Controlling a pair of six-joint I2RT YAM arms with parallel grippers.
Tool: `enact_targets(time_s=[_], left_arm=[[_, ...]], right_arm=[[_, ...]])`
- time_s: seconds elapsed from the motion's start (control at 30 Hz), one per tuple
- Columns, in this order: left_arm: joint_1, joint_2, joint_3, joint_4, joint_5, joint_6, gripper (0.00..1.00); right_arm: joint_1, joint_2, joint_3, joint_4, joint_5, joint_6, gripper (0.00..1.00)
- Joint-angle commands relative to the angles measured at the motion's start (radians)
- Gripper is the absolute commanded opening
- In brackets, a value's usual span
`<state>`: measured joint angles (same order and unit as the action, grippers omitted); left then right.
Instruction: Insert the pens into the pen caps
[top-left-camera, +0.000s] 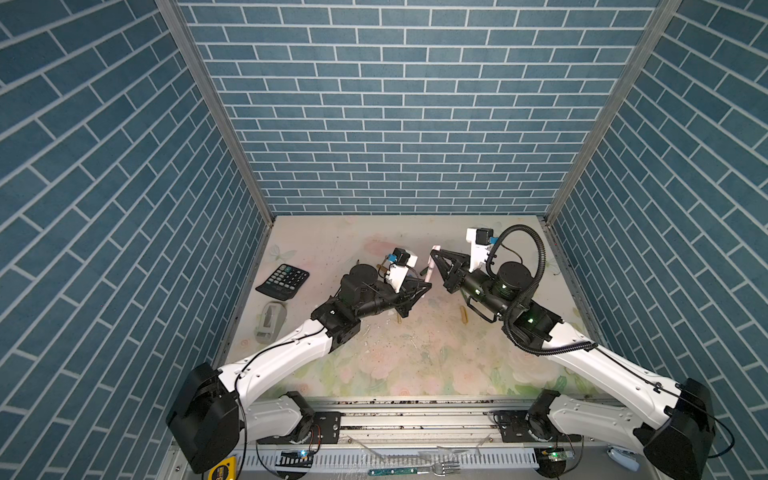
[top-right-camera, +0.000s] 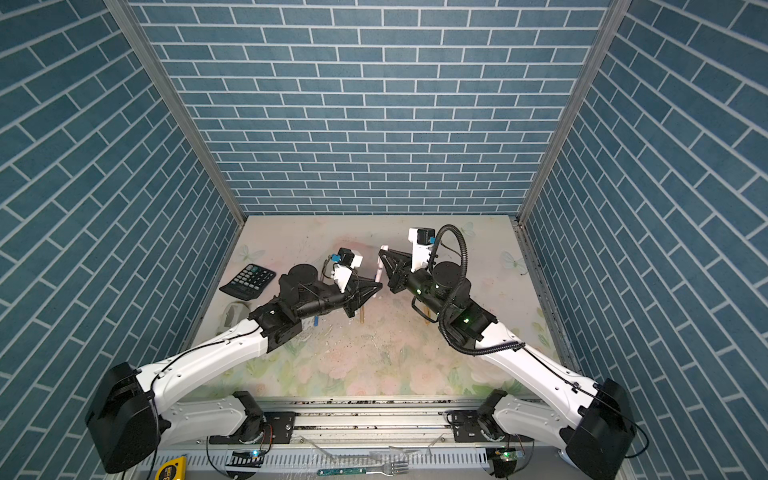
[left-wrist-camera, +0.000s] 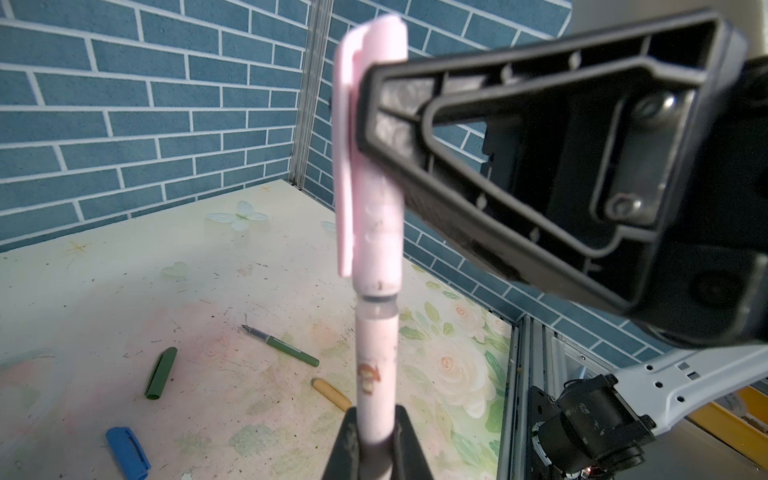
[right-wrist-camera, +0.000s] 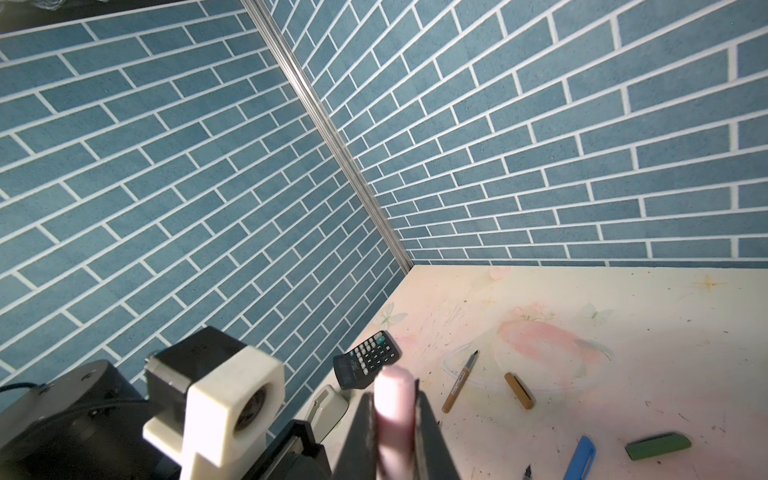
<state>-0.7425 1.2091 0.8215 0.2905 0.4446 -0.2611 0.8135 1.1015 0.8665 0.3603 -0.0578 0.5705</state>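
My left gripper (left-wrist-camera: 376, 415) is shut on the barrel of the pale pink pen (left-wrist-camera: 376, 374). The pen's tip end sits in the mouth of the pale pink pen cap (left-wrist-camera: 374, 166), with a thin grey collar showing between them. My right gripper (right-wrist-camera: 395, 397) is shut on that cap (right-wrist-camera: 392, 424). In both top views the two grippers (top-left-camera: 427, 286) (top-left-camera: 434, 250) meet above the middle of the table. On the table lie a green pen (left-wrist-camera: 286, 347), a green cap (left-wrist-camera: 161, 372), a gold cap (left-wrist-camera: 331, 394), a blue cap (left-wrist-camera: 126, 451) and a gold pen (right-wrist-camera: 459, 382).
A black calculator (top-left-camera: 283, 281) and a grey stapler-like object (top-left-camera: 270, 322) lie at the table's left side. A teal-handled fork (top-left-camera: 415, 471) and a yellow tape measure (top-left-camera: 222, 469) rest on the front rail. Brick-patterned walls close in three sides.
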Motion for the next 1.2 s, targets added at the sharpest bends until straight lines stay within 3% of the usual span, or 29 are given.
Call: enact_targets(time_s=[0.0, 0.13, 0.27, 0.43, 0.63, 0.73, 0.83, 0.87, 0.97, 1.07, 1.17], left_arm=[[0.013, -0.036, -0.007, 0.076, -0.014, -0.017, 0.00], [0.037, -0.041, -0.013, 0.090, -0.020, -0.030, 0.00], [0.043, -0.039, -0.007, 0.076, -0.015, -0.008, 0.00], [0.043, -0.034, -0.008, 0.071, -0.021, 0.010, 0.00], [0.045, -0.036, -0.024, 0.084, -0.063, 0.044, 0.00], [0.044, -0.024, -0.033, 0.097, -0.068, 0.062, 0.00], [0.044, -0.026, -0.039, 0.105, -0.082, 0.080, 0.00], [0.043, -0.029, -0.040, 0.103, -0.090, 0.087, 0.00], [0.043, -0.030, -0.042, 0.095, -0.102, 0.102, 0.00], [0.043, -0.026, -0.034, 0.085, -0.101, 0.106, 0.00], [0.043, -0.029, -0.034, 0.075, -0.106, 0.115, 0.00]], right_arm=[[0.003, 0.021, -0.024, -0.070, -0.047, -0.013, 0.14], [0.007, 0.053, -0.008, -0.121, -0.101, -0.012, 0.19], [0.008, 0.048, 0.019, -0.160, -0.129, -0.012, 0.32], [0.008, -0.003, 0.082, -0.278, -0.113, -0.052, 0.50], [0.007, -0.042, 0.142, -0.459, -0.096, -0.118, 0.54], [0.007, -0.078, 0.154, -0.502, -0.040, -0.135, 0.64], [0.007, -0.092, 0.203, -0.536, -0.002, -0.210, 0.61], [0.007, -0.083, 0.230, -0.553, 0.022, -0.222, 0.52], [0.007, -0.036, 0.338, -0.635, 0.062, -0.263, 0.38], [0.008, 0.036, 0.456, -0.716, 0.060, -0.282, 0.36], [0.005, 0.109, 0.558, -0.771, 0.026, -0.285, 0.43]])
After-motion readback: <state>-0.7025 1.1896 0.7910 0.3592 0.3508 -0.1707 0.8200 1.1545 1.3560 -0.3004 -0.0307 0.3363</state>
